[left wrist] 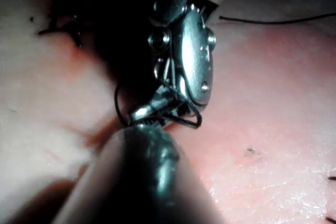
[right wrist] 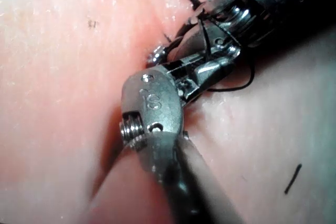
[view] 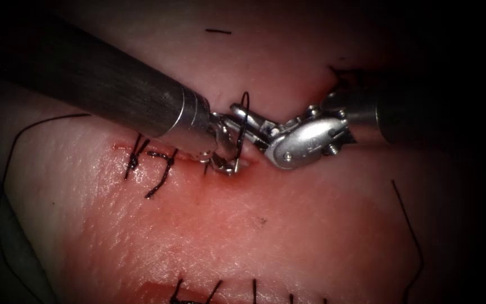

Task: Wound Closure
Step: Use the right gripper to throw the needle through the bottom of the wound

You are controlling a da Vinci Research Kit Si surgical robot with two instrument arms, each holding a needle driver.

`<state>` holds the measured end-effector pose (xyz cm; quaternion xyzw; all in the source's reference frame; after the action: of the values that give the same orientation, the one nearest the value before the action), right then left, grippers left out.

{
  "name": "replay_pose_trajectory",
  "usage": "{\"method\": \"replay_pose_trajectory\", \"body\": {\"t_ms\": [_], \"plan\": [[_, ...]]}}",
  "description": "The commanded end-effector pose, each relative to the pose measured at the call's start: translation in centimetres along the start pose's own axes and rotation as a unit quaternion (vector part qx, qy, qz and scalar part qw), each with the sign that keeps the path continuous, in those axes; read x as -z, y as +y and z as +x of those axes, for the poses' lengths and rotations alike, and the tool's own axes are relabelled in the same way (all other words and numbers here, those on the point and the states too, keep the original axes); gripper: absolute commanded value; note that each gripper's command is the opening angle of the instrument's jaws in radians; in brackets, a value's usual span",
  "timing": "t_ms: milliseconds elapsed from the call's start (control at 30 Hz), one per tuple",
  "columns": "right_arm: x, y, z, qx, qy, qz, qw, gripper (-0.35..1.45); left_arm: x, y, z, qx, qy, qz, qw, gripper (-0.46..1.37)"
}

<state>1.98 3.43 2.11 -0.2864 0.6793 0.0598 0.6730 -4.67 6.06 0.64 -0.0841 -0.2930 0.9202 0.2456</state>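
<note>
The left tool (view: 227,162) comes down from the upper left, its tip at the cut (view: 198,157) in the tissue (view: 265,225). A thin bright curved bit (view: 234,168) lies at that tip against the tissue; I cannot tell whether it is the needle. The right tool (view: 242,115) reaches in from the right, jaws slightly apart with nothing between them. Dark thread (view: 246,107) loops over the right tool's jaws and runs down to the cut. The thread loop (left wrist: 195,121) and the right tool (left wrist: 149,111) show in the left wrist view. The right tool (right wrist: 207,64) wears the thread loop (right wrist: 247,80).
Two tied stitches (view: 153,163) with cut ends sit on the cut left of the tools. A long strand of thread (view: 12,152) curves along the left side, another strand (view: 412,231) on the right. Several more stitches (view: 215,293) line the near edge. Red fluid stains the tissue around the cut.
</note>
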Motion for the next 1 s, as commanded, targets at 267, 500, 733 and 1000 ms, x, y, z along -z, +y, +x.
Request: {"method": "replay_pose_trajectory", "body": {"t_ms": [267, 500, 733, 1000], "plan": [[0.08, -0.07, -0.03, -0.005, -0.022, -0.001, 1.000, -0.35, 0.15, 0.01, -0.03, 0.006, 0.019, -0.002, 0.9998, 0.41], [0.19, 0.08, -0.06, -0.017, -0.039, -0.016, 0.999, -0.35, 0.36, 0.14, -0.04, 0.000, 0.053, 0.000, 0.9986, 0.01], [0.25, 0.16, -0.11, -0.034, -0.045, -0.025, 0.998, -0.35, 0.57, 0.31, -0.08, -0.040, 0.099, 0.012, 0.9942, -0.03], [0.20, 0.19, -0.20, -0.063, -0.043, -0.025, 0.997, -0.35, 0.63, 0.46, -0.06, -0.054, 0.122, 0.015, 0.9909, -0.19]]}}
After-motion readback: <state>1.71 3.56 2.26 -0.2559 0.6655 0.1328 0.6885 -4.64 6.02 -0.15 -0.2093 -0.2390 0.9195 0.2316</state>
